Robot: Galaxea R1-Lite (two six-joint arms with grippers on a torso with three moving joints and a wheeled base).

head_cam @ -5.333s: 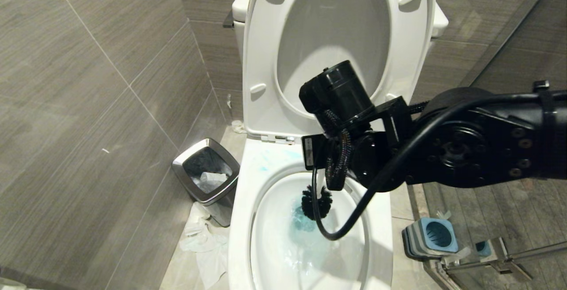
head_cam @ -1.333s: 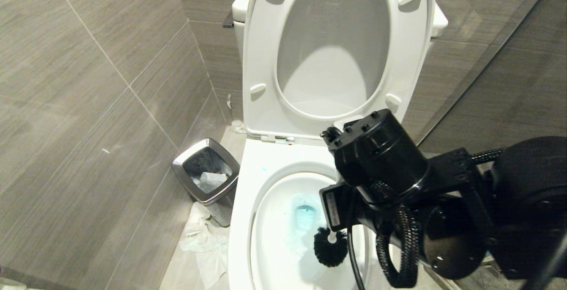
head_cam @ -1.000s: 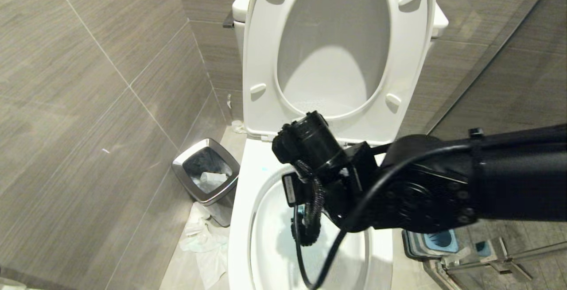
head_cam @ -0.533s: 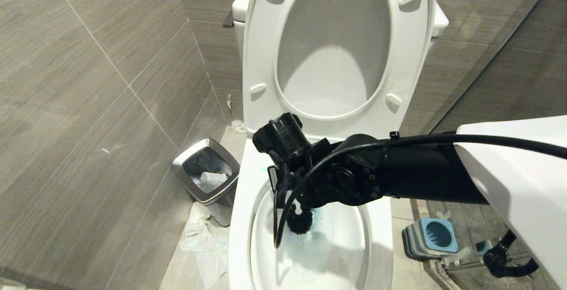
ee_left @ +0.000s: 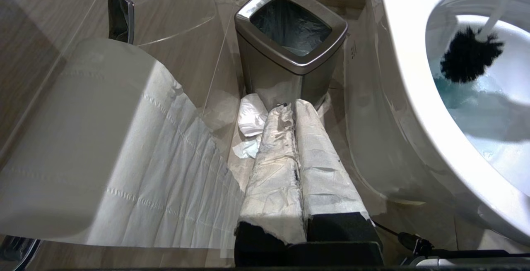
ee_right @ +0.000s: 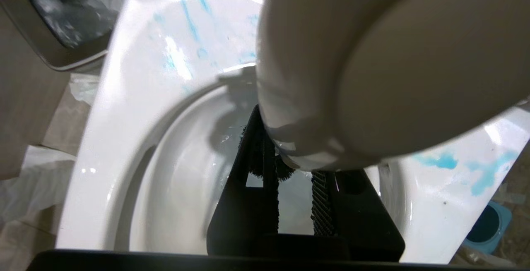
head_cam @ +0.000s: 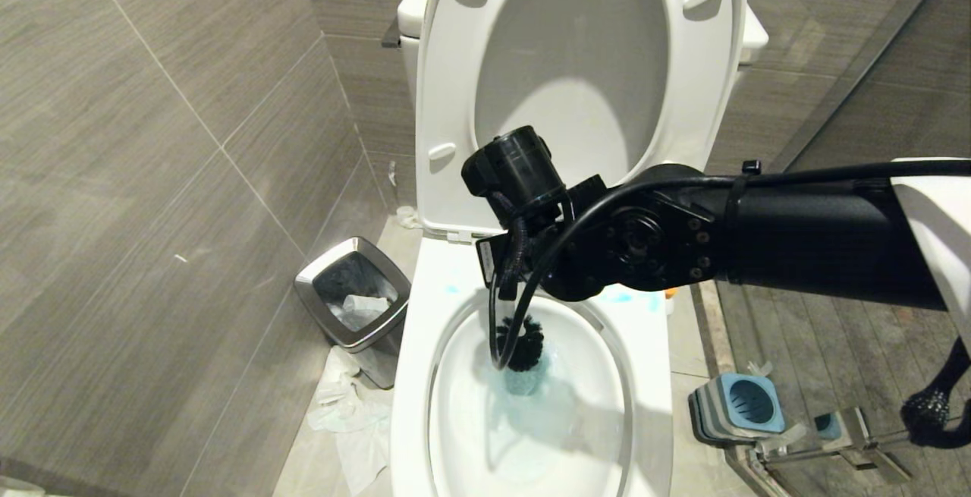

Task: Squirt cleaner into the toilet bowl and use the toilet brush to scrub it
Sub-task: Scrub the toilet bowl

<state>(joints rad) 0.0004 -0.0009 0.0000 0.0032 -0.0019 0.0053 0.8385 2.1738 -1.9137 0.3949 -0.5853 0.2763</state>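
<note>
The toilet bowl (head_cam: 413,375) stands open, seat and lid up, with blue-tinted water and blue streaks on its rim (ee_right: 136,76). My right gripper (ee_right: 290,155) hangs over the bowl's back part, shut on the toilet brush's pale handle (ee_right: 372,56). The black bristle head (head_cam: 521,341) sits low in the bowl by the blue water and also shows in the left wrist view (ee_left: 470,56). My left gripper (ee_left: 290,109), its fingers wrapped in white paper, is shut and parked low beside the bowl. An orange bit (head_cam: 669,294) peeks out under my right arm; the rest of the cleaner is hidden.
A steel-rimmed trash bin (head_cam: 353,300) stands left of the toilet with crumpled paper (head_cam: 345,413) on the floor. A toilet roll (ee_left: 83,138) hangs near my left gripper. The blue-and-grey brush holder (head_cam: 740,406) sits on the floor to the right, by a glass partition.
My right arm has swung from the bowl's near left toward its back. The brush head has moved with it a little toward the back of the bowl.
</note>
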